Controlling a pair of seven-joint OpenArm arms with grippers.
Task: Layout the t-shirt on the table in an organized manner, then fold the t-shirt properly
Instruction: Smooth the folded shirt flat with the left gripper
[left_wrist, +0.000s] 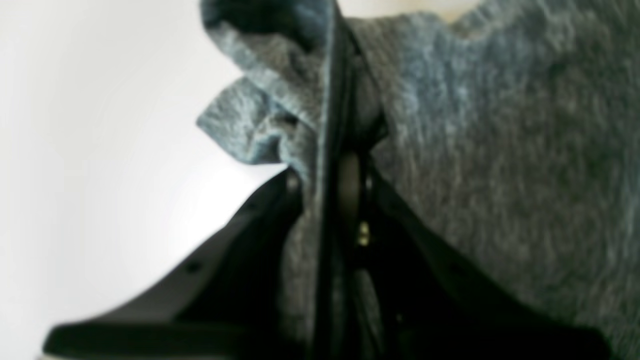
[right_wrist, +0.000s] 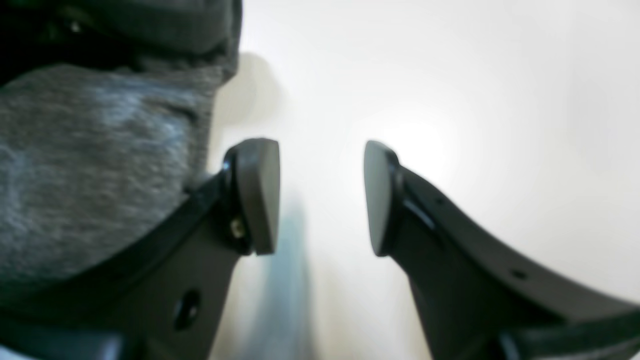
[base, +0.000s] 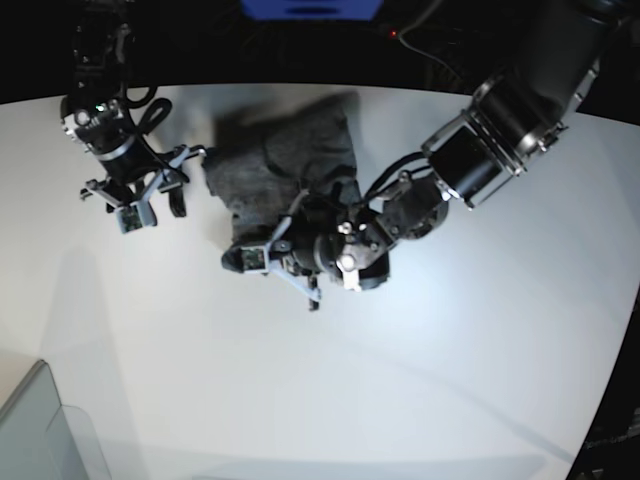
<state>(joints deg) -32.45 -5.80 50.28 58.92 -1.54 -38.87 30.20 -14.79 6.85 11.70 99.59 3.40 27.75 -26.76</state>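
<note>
Near the far middle of the table (base: 480, 380) the t-shirt (base: 285, 165) lies bunched and wrinkled, nowhere near laid out flat; its near edge is under the left gripper (left_wrist: 345, 150), whose jaws are pinched almost together with a fold of the grey knit caught between them. Off to the side, the right gripper (right_wrist: 322, 197) hangs with its jaws well apart and nothing in them, only bare white tabletop showing through the gap, the shirt's edge just beside its one finger.

My worry is the pinch on the left: the wrist view shows more than one layer crumpled between the jaws, so a pull may drag the whole heap along instead of opening it out; soft knit also slips, and a thin bite could let go partway through a lift. With only one side held, the cloth would likely swing or twist and settle in a fresh tangle. The free gripper, being so close to the hem, could also nudge the edge or press down onto bare table instead of catching any cloth. A translucent bin corner (base: 45, 435) sits well clear of all this.
</note>
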